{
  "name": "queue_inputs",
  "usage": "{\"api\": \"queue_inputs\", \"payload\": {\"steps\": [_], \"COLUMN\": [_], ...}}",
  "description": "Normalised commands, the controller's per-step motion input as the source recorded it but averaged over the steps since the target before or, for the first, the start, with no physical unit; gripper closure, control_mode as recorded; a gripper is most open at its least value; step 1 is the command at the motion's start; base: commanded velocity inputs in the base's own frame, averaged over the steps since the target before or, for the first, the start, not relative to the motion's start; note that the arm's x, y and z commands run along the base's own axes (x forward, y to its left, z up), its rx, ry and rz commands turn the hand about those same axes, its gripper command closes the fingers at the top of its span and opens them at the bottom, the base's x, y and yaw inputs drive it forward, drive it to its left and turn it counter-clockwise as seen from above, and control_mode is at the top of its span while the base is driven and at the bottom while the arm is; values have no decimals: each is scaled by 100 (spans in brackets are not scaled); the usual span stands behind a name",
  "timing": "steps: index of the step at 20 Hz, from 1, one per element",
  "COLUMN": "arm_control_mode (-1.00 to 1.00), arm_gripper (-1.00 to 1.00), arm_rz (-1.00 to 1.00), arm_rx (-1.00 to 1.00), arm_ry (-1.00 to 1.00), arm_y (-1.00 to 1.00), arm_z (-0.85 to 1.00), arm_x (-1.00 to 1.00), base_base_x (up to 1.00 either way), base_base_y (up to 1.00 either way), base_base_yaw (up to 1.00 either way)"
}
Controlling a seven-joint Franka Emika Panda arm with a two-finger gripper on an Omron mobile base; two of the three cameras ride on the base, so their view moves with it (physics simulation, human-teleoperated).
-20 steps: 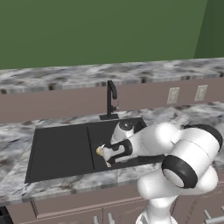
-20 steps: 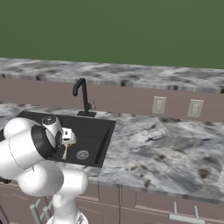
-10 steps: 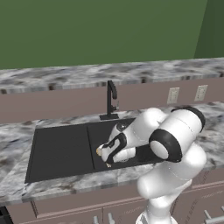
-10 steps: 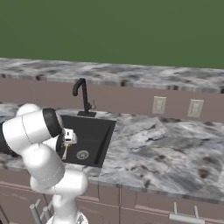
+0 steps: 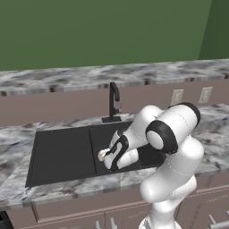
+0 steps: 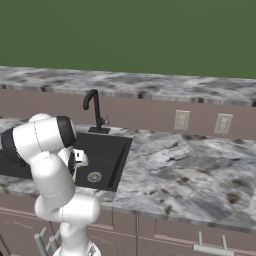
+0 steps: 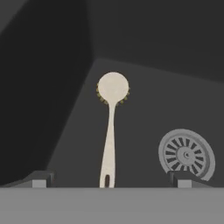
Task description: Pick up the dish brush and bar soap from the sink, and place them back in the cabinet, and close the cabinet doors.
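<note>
The dish brush [image 7: 112, 114] lies on the floor of the black sink [image 5: 62, 152], cream head pointing away from the hand and thin handle running back toward it. My gripper [image 7: 111, 179] is open, low inside the basin, with one fingertip on each side of the handle's near end and a wide gap to both. In the left base view the brush head [image 5: 102, 154] peeks out just left of the gripper [image 5: 108, 159]. The bar soap is hidden. The cabinet and its doors are in view below the counter.
The round metal drain [image 7: 187, 154] sits just right of the brush, also seen as the drain [image 6: 94, 176]. The black faucet [image 5: 113, 101] stands at the basin's back edge. Marble counter [image 6: 170, 165] spreads to the right, with wall outlets [image 6: 181, 120] on the backsplash.
The arm's upper links have swung left and higher over the sink. The hand stays low over the brush, and the brush has not moved.
</note>
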Motion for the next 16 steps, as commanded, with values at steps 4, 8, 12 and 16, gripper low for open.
{"api": "queue_inputs", "payload": {"steps": [4,8,12,16], "arm_control_mode": [-100,-100,-100,-100], "arm_gripper": [-100,-100,-100,-100], "arm_rz": [0,0,0,0], "arm_rx": [0,0,0,0], "arm_ry": [0,0,0,0], "arm_y": [8,10,13,15], "arm_z": [-18,-23,-26,-23], "arm_x": [4,9,14,18], "base_base_x": [0,0,0,0], "base_base_y": [0,0,0,0], "base_base_yaw": [0,0,0,0]}}
